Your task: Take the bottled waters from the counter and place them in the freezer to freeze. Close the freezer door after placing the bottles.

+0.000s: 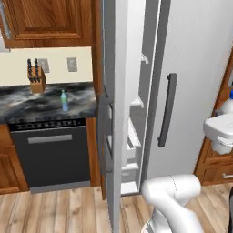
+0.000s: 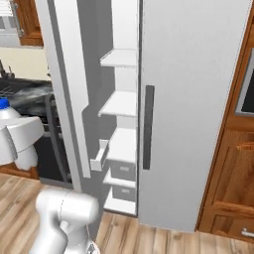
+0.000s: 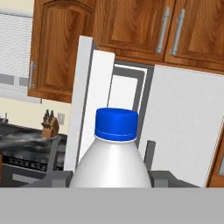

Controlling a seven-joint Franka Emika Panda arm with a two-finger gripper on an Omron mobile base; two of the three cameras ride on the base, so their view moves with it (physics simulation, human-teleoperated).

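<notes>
I'm facing the freezer (image 2: pixel 121 104), its white shelves showing through the gap at about twelve o'clock in the right base view, with the freezer door (image 1: pixel 113 91) standing open edge-on toward me. Off at nine o'clock in the left base view, the counter (image 1: pixel 27 102) is carrying a knife block (image 1: pixel 37 78) and the blue-green bottle (image 1: pixel 64 101), which is standing upright near the counter's right end. I'm holding the white bottle (image 3: pixel 112 164) upright in the gripper (image 3: pixel 109 177), jaws clamped on either side of its body, its blue cap (image 3: pixel 116 124) pointing up toward the freezer opening.
</notes>
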